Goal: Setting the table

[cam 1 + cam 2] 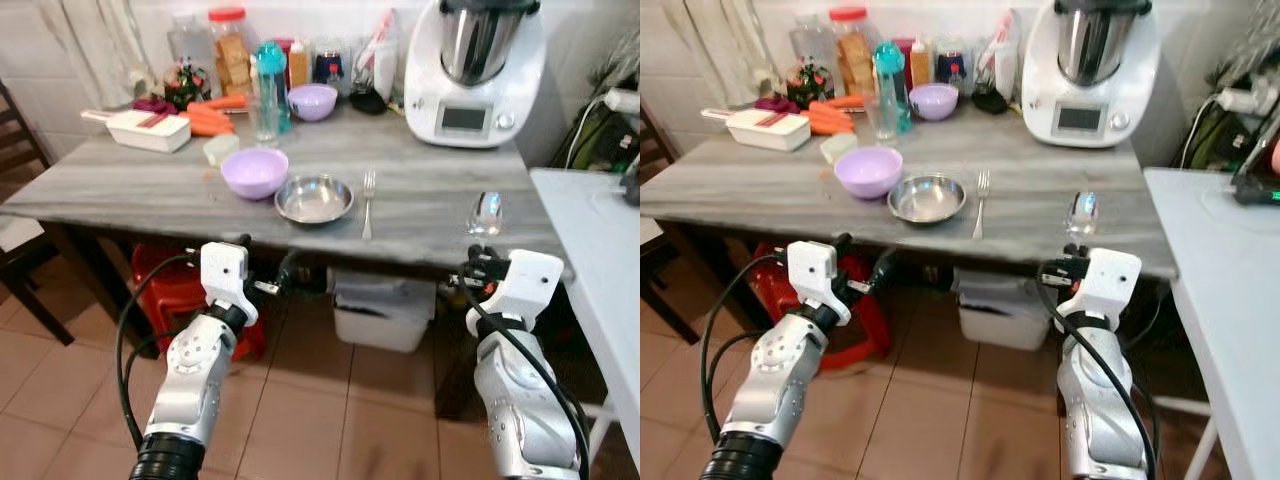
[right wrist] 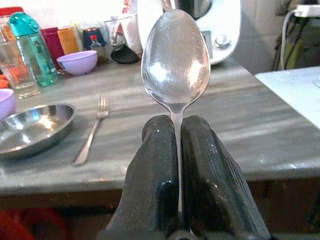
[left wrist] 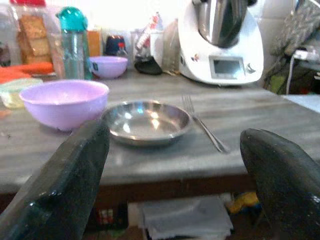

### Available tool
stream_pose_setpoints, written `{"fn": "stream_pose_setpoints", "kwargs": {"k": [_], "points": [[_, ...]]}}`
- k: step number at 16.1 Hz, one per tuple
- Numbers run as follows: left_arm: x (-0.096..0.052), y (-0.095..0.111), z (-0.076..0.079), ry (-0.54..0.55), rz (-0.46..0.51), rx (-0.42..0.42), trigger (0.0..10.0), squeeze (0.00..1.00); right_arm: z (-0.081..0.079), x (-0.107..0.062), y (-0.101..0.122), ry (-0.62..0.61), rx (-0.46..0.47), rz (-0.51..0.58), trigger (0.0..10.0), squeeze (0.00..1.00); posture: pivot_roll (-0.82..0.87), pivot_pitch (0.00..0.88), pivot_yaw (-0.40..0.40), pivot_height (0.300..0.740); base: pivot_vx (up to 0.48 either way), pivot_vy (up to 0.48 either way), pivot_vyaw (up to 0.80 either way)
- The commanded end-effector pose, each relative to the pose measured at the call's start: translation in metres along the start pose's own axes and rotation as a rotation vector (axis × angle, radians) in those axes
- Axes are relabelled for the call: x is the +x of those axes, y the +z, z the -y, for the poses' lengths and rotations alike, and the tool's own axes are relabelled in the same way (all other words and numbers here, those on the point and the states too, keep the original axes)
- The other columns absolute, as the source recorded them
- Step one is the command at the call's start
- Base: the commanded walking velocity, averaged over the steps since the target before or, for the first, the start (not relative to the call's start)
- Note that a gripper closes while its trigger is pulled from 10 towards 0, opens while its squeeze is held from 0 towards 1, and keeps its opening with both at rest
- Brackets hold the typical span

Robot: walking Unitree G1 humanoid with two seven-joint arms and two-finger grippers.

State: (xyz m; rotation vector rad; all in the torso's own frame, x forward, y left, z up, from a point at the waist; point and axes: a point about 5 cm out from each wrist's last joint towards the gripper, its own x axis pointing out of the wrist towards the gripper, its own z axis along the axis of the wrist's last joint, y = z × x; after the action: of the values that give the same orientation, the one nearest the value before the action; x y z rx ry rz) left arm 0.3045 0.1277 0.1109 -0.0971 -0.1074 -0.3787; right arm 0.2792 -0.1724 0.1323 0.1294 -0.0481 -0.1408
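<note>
A spoon point(image 2: 175, 60) is pinched upright in the right gripper point(image 2: 178, 165) by the table point(image 1: 120, 185) edge, while the left gripper point(image 3: 175, 165) is held wide apart facing the steel plate point(image 3: 146, 121).

Grey wood-grain table point(image 1: 130, 185) before us, crowded along the back.

Near our edge we see a steel dish point(image 1: 314, 198) with a fork point(image 1: 368, 203) just beside it on the right and a lilac bowl point(image 1: 254, 172) on the left. Behind stand a teal bottle point(image 1: 271, 85), a second lilac bowl point(image 1: 313, 101), carrots point(image 1: 208, 117), a white tray point(image 1: 148, 130) and a white kitchen machine point(image 1: 474, 70).
</note>
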Motion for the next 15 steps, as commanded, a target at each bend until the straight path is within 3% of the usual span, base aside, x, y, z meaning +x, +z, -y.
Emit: {"fn": "stream_pose_setpoints", "kwargs": {"k": [1, 10, 15], "points": [[-0.001, 0.005, -0.008, 0.013, 0.011, 0.024, 10.0, 0.00, -0.011, 0.002, 0.004, 0.032, 0.015, 0.019, 10.0, 0.00, -0.01, 0.000, 0.023, 0.740, 0.375, 0.000, 0.00], [-0.001, 0.004, -0.008, 0.009, 0.000, 0.020, 10.0, 0.00, -0.012, 0.000, 0.002, 0.030, 0.024, 0.015, 10.0, 0.00, -0.01, 0.000, 0.032, 0.740, 0.355, 0.000, 0.00], [-0.021, -0.007, -0.009, -0.031, -0.047, 0.043, 10.0, 0.00, -0.008, -0.002, -0.004, 0.026, 0.040, -0.021, 10.0, 0.00, -0.01, 0.000, 0.032, 0.740, 0.000, 0.000, 0.00]]}}
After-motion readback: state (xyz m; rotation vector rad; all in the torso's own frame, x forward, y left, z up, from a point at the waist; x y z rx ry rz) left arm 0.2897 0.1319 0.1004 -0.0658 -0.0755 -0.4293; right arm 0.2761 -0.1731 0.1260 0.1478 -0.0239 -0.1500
